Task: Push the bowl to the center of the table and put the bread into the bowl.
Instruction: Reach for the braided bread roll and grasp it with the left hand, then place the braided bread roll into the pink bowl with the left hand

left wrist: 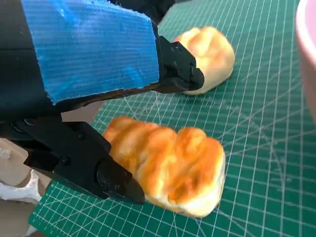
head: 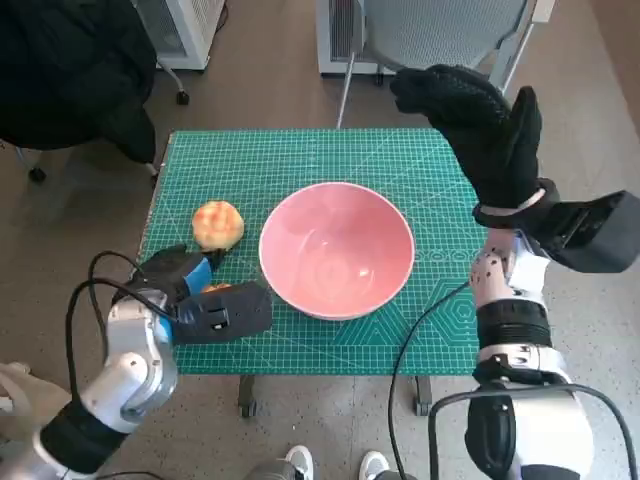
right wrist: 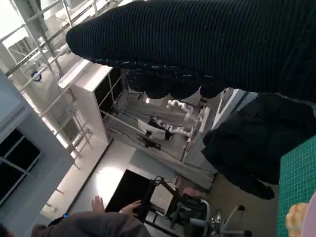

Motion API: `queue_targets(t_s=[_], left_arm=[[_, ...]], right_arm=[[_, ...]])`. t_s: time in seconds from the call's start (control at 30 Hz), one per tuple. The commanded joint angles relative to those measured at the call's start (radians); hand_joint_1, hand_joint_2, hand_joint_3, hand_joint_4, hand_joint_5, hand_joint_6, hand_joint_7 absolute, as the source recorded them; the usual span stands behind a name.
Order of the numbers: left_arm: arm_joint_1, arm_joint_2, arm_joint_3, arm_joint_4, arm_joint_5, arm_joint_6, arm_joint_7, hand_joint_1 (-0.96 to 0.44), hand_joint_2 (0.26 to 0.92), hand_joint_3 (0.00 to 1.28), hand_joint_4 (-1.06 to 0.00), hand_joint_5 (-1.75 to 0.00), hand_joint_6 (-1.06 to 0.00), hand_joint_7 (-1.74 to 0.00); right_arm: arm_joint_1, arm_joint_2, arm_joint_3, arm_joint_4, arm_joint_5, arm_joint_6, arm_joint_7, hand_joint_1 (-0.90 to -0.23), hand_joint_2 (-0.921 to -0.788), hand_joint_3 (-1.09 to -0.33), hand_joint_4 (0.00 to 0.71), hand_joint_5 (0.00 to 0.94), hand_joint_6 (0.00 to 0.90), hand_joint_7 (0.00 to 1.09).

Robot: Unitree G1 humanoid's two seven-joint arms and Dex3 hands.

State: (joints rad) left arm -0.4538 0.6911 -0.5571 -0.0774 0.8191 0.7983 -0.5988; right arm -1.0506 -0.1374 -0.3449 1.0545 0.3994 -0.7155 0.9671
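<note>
The pink bowl [head: 337, 250] stands upright near the middle of the green mat [head: 300, 160], and its rim [left wrist: 309, 49] shows at the edge of the left wrist view. A round bread roll [head: 218, 224] [left wrist: 211, 52] lies to its left. A second, oblong golden bread [left wrist: 173, 168] [head: 215, 288] lies on the mat at the front left, between the spread black fingers [left wrist: 84, 160] of my left hand [head: 205, 300]. One finger touches its end; the other sits above it, apart. My gloved right hand [head: 485, 130] [right wrist: 207, 44] is raised over the table's far right, holding nothing.
A grey chair [head: 440, 30] and a white unit [head: 180, 30] stand beyond the far edge. A dark coat [head: 70, 70] hangs at the far left. Feet [head: 335, 465] show under the front edge. A person [right wrist: 94, 224] appears in the right wrist view.
</note>
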Motion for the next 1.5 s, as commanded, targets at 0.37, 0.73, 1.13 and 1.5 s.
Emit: queue_targets(t_s=[0.37, 0.73, 1.13, 1.5], left_arm=[[-0.002, -0.048, 0.009, 0.044, 0.059, -0.029, -0.029, -0.01, 0.750, 0.03, -0.26, -0.77, -0.43, -0.01], [0.018, -0.014, 0.011, 0.030, 0.092, -0.105, -0.045, 0.35, 0.638, 0.70, -0.51, -1.57, -0.68, -0.22], [0.044, -0.018, 0.060, -0.007, 0.111, -0.140, -0.049, 0.01, 0.766, 0.52, -0.46, -1.45, -0.46, -1.40], [0.055, -0.034, 0.096, -0.014, 0.121, -0.142, -0.049, 0.00, 0.830, 0.44, -0.42, -1.47, -0.42, -1.44]], right_arm=[[0.027, -0.005, 0.000, -0.002, 0.011, 0.015, 0.014, -0.709, -0.921, -0.849, 0.274, 0.001, 0.332, 0.00], [0.028, -0.006, -0.001, -0.004, 0.019, 0.022, 0.019, -0.713, -0.921, -0.847, 0.275, 0.001, 0.331, 0.00], [0.029, 0.000, 0.006, -0.001, 0.025, 0.017, 0.018, -0.715, -0.921, -0.846, 0.279, 0.002, 0.327, 0.00], [0.031, -0.001, 0.008, -0.001, 0.029, 0.020, 0.022, -0.712, -0.921, -0.845, 0.281, 0.002, 0.327, 0.00]])
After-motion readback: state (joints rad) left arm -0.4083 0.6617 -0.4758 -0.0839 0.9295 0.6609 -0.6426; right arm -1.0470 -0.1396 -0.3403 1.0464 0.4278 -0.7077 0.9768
